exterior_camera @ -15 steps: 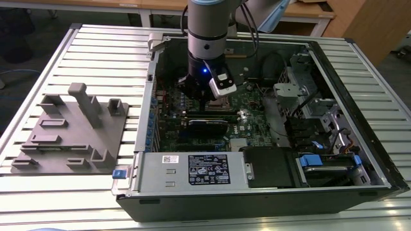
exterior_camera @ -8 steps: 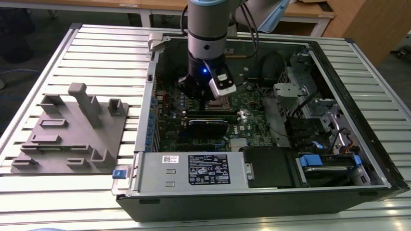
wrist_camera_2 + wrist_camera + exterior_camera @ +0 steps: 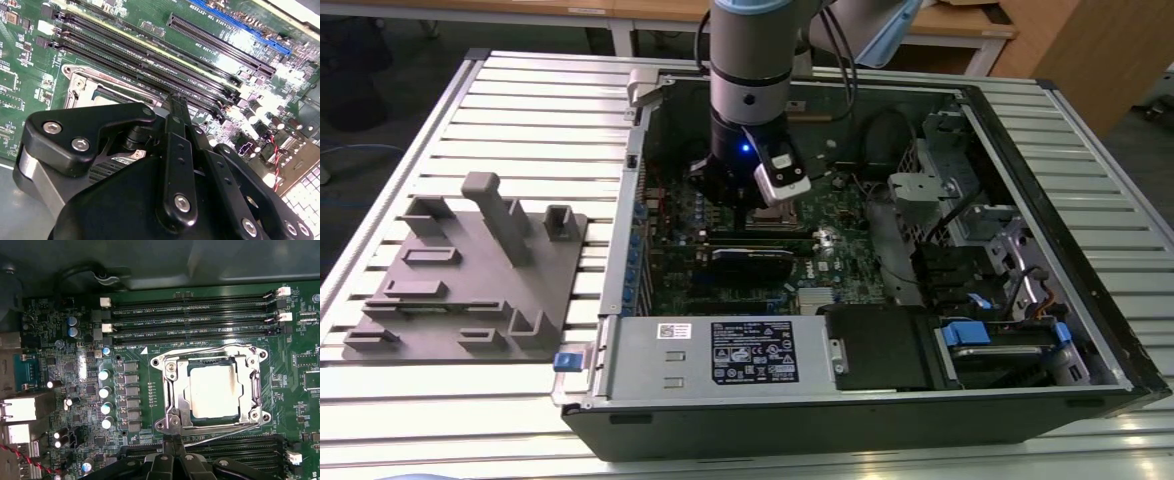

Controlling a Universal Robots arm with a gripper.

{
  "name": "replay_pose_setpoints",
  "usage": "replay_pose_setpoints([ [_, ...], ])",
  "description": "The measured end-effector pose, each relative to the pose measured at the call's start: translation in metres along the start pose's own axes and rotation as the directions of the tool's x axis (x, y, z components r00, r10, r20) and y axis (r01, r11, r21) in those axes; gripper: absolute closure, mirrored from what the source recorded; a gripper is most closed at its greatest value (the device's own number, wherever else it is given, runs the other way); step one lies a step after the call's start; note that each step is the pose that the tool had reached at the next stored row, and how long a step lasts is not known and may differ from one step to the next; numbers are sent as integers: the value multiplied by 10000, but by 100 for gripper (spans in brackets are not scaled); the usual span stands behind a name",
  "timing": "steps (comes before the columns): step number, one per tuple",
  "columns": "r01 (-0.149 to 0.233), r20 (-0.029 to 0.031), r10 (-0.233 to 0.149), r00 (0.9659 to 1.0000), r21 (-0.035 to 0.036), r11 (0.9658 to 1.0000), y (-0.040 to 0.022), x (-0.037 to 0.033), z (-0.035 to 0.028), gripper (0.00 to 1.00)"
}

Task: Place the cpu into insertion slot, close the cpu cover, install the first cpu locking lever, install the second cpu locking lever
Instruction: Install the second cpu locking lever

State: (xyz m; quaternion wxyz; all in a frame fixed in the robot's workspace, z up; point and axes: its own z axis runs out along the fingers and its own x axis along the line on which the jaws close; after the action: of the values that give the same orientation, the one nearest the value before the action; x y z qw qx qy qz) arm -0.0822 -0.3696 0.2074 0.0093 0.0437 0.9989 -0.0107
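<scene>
Resting: cpu (image 3: 214, 390) is seen in insertion slot (image 3: 170, 371), cpu cover (image 3: 256, 390) down, near pincer (image 3: 173, 441).
Pincer: fingers pressed together.

Lab: slatted workbench (image 3: 520, 100), opened computer (image 3: 854, 260)

The arm (image 3: 750, 90) reaches into the open computer case (image 3: 854, 400), gripper (image 3: 744, 205) seemingly near the motherboard (image 3: 841, 225).

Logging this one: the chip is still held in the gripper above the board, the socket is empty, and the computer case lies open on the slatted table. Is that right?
Not quite. The chip already sits in the socket, with the metal cover frame down around it, as the first wrist view shows. The gripper is at the socket's edge, and the computer case does lie open on the slatted table.
</scene>
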Motion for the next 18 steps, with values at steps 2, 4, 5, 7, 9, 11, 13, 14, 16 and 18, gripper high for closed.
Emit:
replay_pose_setpoints([
  [2, -1, -13, 1, 10000, -143, 9999, 0, 3, 3, 90],
  [4, -5, -24, 4, 10000, -273, 9996, -2, 4, 3, 90],
  [5, -6, -26, 5, 10000, -300, 9995, -4, 4, 4, 90],
  [7, -7, -29, 6, 10000, -335, 9994, -13, 6, 7, 90],
  [9, -8, -31, 7, 10000, -355, 9994, -25, 12, 13, 90],
  [11, -8, -34, 6, 10000, -400, 9992, -34, 22, 18, 90],
  [13, -9, -38, 8, 10000, -439, 9990, -41, 24, 18, 90],
  [14, -9, -38, 7, 10000, -447, 9990, -45, 24, 18, 90],
  [16, -10, -41, 8, 10000, -473, 9989, -65, 22, 19, 90],
  [18, -10, -44, 8, 10000, -502, 9987, -82, 21, 19, 90],
])
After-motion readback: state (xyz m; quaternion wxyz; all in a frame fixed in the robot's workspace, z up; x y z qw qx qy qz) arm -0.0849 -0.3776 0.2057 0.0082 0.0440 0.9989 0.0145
